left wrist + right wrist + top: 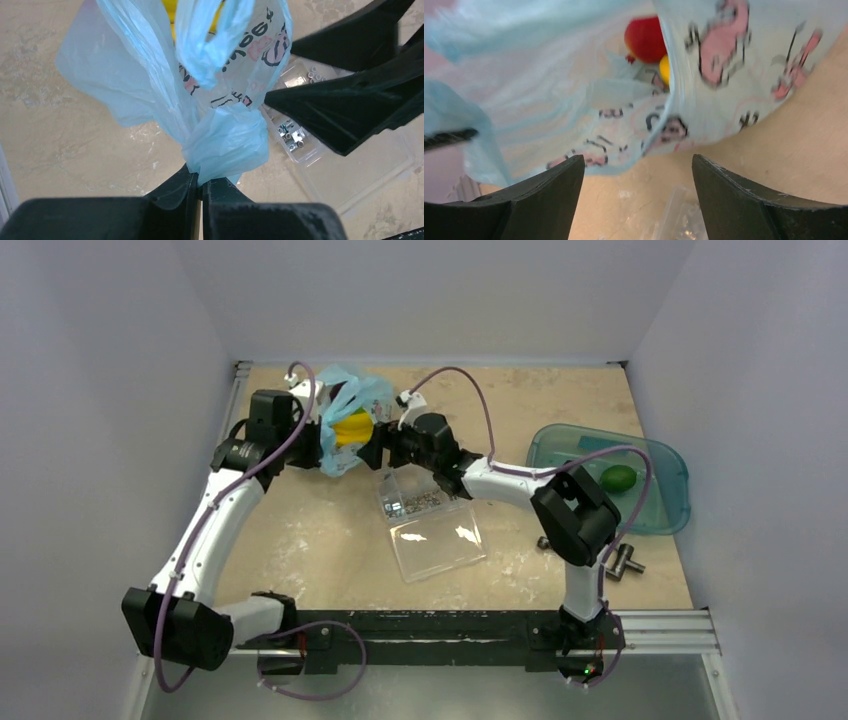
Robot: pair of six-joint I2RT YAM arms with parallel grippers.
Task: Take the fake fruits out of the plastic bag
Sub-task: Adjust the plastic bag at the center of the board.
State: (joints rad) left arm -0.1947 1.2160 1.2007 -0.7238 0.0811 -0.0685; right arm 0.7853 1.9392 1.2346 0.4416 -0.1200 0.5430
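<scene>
The left end effector (201, 187) pinches the plastic bag (225, 140) at the desk's (300, 540) far edge — the right end effector (638, 190) gapes empty, red fruit (645, 39) straight ahead inside.

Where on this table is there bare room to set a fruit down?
Bare tabletop lies between the left arm and the clear box, and along the far edge between the plastic bag and the teal tray. It is crowded at the back left of the table, where the left fingers and right fingers meet at the bag.
</scene>
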